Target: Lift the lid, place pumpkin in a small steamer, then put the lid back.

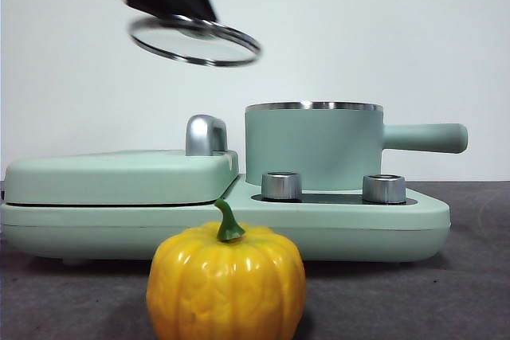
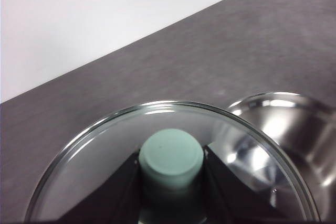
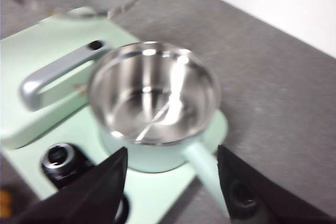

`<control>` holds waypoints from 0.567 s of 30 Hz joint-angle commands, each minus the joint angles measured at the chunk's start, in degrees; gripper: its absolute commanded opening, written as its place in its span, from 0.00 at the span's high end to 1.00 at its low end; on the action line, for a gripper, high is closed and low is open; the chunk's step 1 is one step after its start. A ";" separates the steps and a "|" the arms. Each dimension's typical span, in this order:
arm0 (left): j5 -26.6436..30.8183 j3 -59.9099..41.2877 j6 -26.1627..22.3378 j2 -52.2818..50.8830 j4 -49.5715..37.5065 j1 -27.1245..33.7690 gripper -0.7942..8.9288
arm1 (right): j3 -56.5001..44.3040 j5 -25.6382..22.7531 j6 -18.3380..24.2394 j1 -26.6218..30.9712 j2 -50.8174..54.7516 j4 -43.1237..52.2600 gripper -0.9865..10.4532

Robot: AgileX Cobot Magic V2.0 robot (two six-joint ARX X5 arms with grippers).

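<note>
Hanging in the air at the upper left of the front view, the glass lid (image 1: 195, 40) tilts slightly, its steel rim clear of everything below. The left gripper (image 2: 171, 182) pinches the lid's mint-green knob (image 2: 171, 157) between its two black jaws, one pressed to each side, as the left wrist view shows. Open air lies between the lid and the flat mint-green griddle cover (image 1: 119, 177) beneath it, and the lid sits off to the side of the small steamer (image 1: 313, 146), not over it.

The steamer stands uncovered on the cooker base (image 1: 414, 216), its steel rim unobstructed and its long handle (image 1: 424, 138) pointing away from the griddle cover. The right wrist view shows its shiny steel bowl (image 3: 153, 95) empty. Two steel control knobs (image 1: 281, 185) stand on the base in front of the pot.

The right gripper (image 3: 172, 182) hovers above the steamer's handle side with its jaws about half open, holding nothing.

The pumpkin (image 1: 225, 286) rests on the grey table (image 1: 470, 284) in front of the cooker, near the camera, apart from the base, with open tabletop on both sides.
</note>
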State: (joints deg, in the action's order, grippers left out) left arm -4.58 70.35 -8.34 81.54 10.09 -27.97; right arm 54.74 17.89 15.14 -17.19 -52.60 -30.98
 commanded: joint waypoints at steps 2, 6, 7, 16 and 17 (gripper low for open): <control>-0.33 1.55 -0.13 -4.66 3.67 1.68 0.90 | 0.94 0.20 1.81 -4.07 -0.55 -0.96 0.68; -0.35 0.39 -0.11 -7.69 7.82 4.28 0.90 | 0.92 0.17 3.63 -10.01 -1.20 -2.82 0.64; -0.33 -0.44 -0.13 -8.63 8.15 4.94 0.90 | 0.92 0.13 4.13 -11.89 -1.66 -3.43 0.62; -0.37 -11.30 1.03 -17.20 6.64 8.72 0.90 | 0.87 -1.70 5.35 -27.28 -10.47 -6.34 0.62; -0.37 -12.00 1.20 -17.90 6.67 8.83 0.90 | 0.87 -2.71 5.77 -28.92 -12.04 -6.36 0.62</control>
State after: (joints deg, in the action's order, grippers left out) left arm -4.69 57.63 -7.81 64.16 19.05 -19.03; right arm 54.74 15.79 19.92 -44.66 -63.13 -37.30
